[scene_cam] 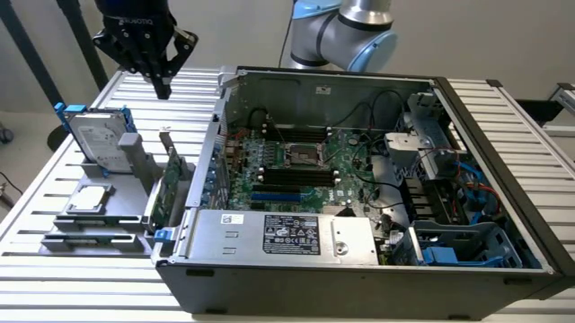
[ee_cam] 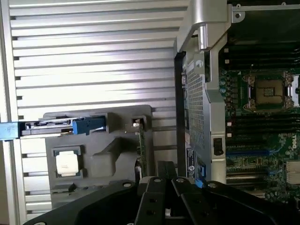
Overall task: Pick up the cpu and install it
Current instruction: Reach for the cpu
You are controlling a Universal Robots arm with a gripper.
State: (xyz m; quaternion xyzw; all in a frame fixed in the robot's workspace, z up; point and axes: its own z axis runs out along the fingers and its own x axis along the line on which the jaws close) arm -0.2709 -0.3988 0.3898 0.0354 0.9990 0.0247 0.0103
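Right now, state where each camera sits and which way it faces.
Exterior view: raised before the table, looking down into the open computer case; the arm shows beyond it, the gripper at the view's upper left.
Wrist view: on the wrist, looking down past the gripper at the grey holder and case wall.
Shared: cpu, hard drive, motherboard socket.

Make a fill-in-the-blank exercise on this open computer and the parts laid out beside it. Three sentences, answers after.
1. The cpu rests in the grey holder beside the hard drive, whose rails are coloured ____.
2. The end effector hangs above the table with its fingers ____.
3. The motherboard socket is ____, with no chip in it.
Answers: blue; shut; empty.
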